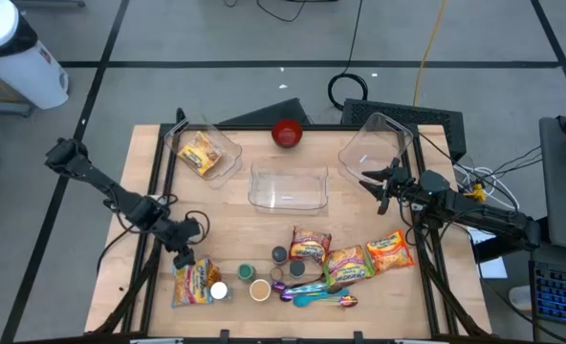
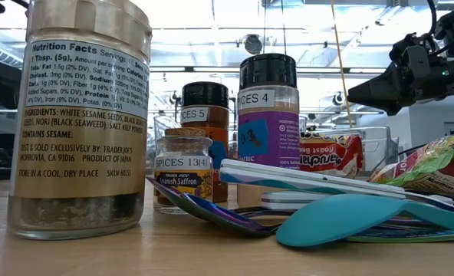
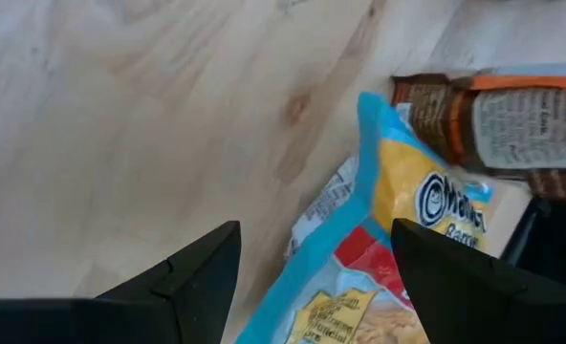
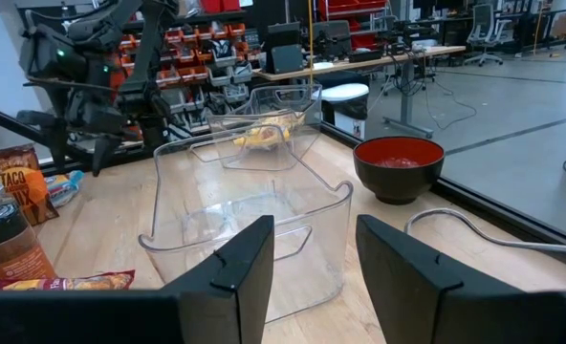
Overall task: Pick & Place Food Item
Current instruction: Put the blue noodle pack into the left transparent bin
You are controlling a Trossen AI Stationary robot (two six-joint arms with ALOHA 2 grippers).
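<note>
Left gripper (image 1: 182,256) is hovering with its jaws spread wide and empty just above the near-left snack packet (image 1: 193,283); in the left wrist view its two dark fingers (image 3: 183,282) are straddling the packet's blue crimped edge (image 3: 364,182) without yet touching it. You are lining up a pinch, so keep the jaws parted while you are lowering, centre them across that raised seam rather than the flat face, and close only once both pads are flanking the film. Avoid dragging sideways: the white-capped spice jar (image 1: 219,291) is sitting right beside the packet and could tip.

Packet film is looking glossy, thin and crinkled, puffed with air, so it will likely be yielding and slipping under a light grip. Butcher-block tabletop (image 1: 235,210) is pale, smooth wood. Clear plastic bins are standing at the far side: the left one (image 1: 203,153) is already holding a yellow packet, the centre one (image 1: 288,186) is rigid, transparent and round-cornered. Beyond them, a red bowl (image 1: 287,133) is sitting at the far edge.

Right gripper (image 1: 377,186) is waiting at the right side, half-parted and gripping nothing, facing the centre bin.
</note>
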